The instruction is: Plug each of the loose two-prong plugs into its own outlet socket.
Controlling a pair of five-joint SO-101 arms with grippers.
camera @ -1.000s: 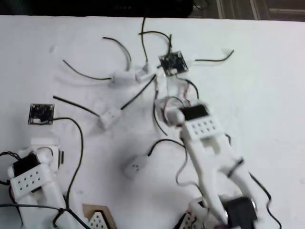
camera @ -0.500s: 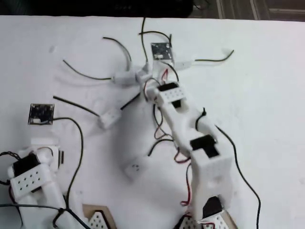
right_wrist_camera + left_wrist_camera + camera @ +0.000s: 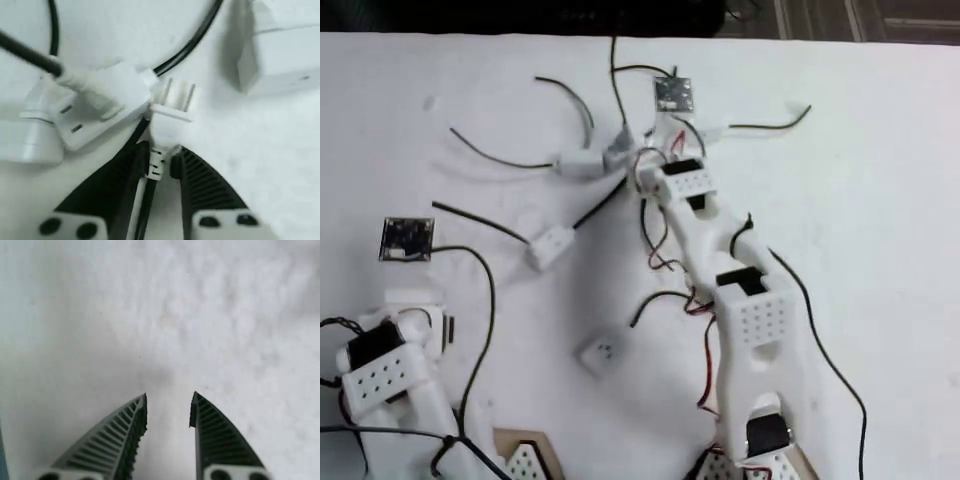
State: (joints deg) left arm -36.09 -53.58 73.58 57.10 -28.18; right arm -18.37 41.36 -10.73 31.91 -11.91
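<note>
Parks left end effector (image 3: 168,402) at eight o'clock, narrowly parted over bare desk (image 3: 210,315). Stretches right arm (image 3: 750,320) farther toward twelve o'clock than a second ago, likely closing on insertion. Pinches two-prong plug (image 3: 170,107) by its neck in right end effector (image 3: 160,159), just beside a slotted socket (image 3: 95,107). Aims prongs (image 3: 177,95) and long axis roughly toward twelve o'clock.

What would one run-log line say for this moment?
right gripper: shut on plug, prongs exposed | left gripper: open above table

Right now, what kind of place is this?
Probably a robot lab bench: the right arm over a white table, a plug in its tool, a loose socket, a small circuit board.
</note>
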